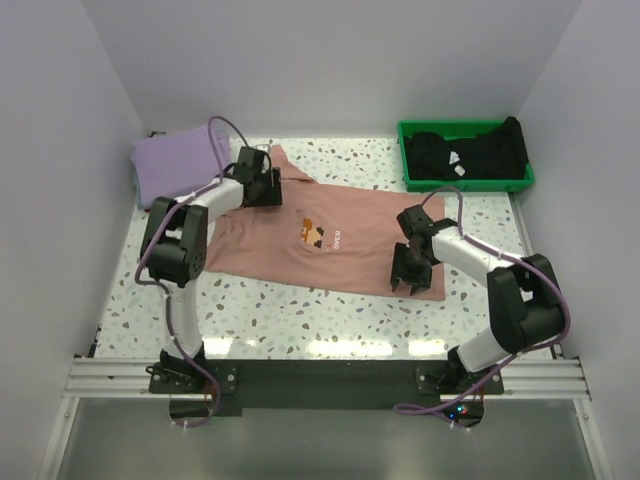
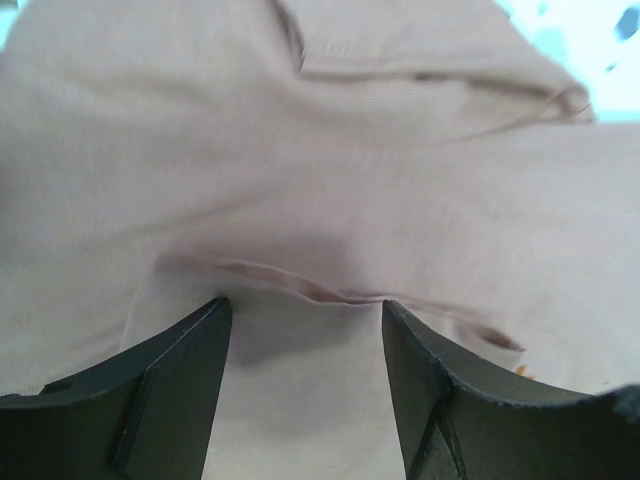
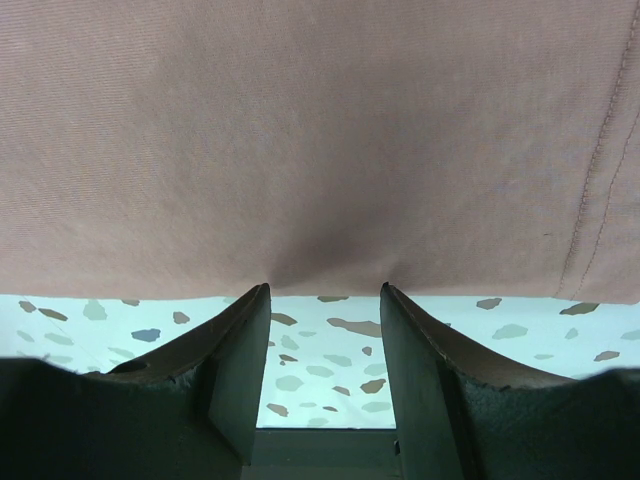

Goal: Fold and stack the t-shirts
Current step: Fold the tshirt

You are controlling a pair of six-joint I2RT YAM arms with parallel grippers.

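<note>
Top external: salmon-pink cotton t-shirt [image 1: 340, 250] spread flat mid-table, print up. Left gripper [image 1: 265, 188] down at its collar end, jaws apart astride a cloth ridge. Right gripper [image 1: 408, 280] at the near-right hem, jaws apart, clamping nothing. Folded lavender t-shirt [image 1: 178, 165] far left; black t-shirt [image 1: 470, 155] heaped in green plastic tray [image 1: 465, 186] far right.

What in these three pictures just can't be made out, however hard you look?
Top view: the black cloth in the green tray is one dark heap; how many shirts is unclear.
Left wrist view: that shirt, close up, is blurred.
Right wrist view: that shirt is cut off by the picture's edges.
</note>
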